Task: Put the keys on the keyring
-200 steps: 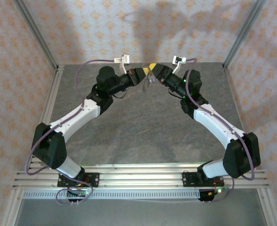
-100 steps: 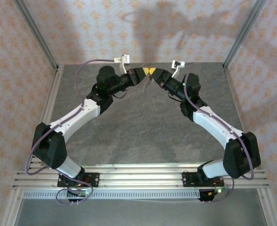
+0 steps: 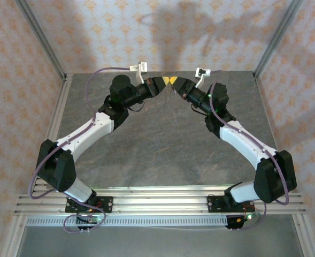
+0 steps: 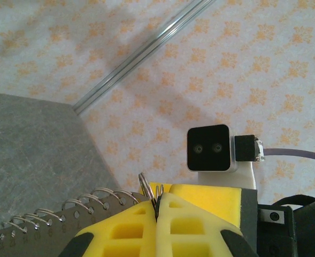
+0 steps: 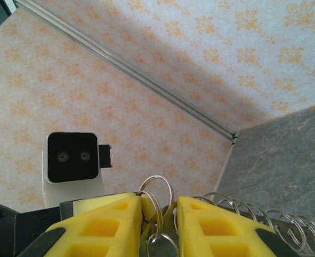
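Both grippers meet tip to tip high over the back of the table: left gripper [image 3: 164, 82], right gripper [image 3: 175, 82]. In the left wrist view my left gripper [image 4: 157, 206] is shut, its yellow fingers pinching the thin metal keyring [image 4: 144, 185]. In the right wrist view my right gripper [image 5: 160, 199] stands narrow, with the keyring's loops [image 5: 168, 184] rising between its fingers. Flat grey metal, which I take for the keys [image 5: 162, 242], fills the gap between them. A grey metal strip [image 4: 50, 227] carrying a row of wire loops runs off from the meeting point.
The strip with its loops [image 5: 285, 233] trails to the right in the right wrist view. Each wrist camera faces the other: the right one [image 4: 209, 148], the left one [image 5: 71, 157]. The grey stone table [image 3: 157, 139] lies below, with patterned walls and a metal frame post [image 3: 39, 37] around it.
The right gripper has shifted slightly down, and its tip still meets the left gripper's tip. The left arm has stayed still.
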Action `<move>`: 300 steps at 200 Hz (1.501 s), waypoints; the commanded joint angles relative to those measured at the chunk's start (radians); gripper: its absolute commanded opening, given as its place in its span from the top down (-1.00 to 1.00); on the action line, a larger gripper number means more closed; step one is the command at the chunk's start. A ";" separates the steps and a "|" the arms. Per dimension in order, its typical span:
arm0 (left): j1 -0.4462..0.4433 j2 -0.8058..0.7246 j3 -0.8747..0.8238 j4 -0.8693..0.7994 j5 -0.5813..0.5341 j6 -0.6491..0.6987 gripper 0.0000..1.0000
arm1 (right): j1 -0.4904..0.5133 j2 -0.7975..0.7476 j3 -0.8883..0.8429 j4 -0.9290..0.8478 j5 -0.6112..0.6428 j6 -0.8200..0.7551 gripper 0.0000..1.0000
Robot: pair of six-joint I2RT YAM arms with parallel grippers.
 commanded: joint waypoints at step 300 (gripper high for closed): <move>0.117 0.135 0.419 -0.500 0.376 0.346 0.09 | -0.111 0.073 0.179 -0.126 -0.333 -0.090 1.00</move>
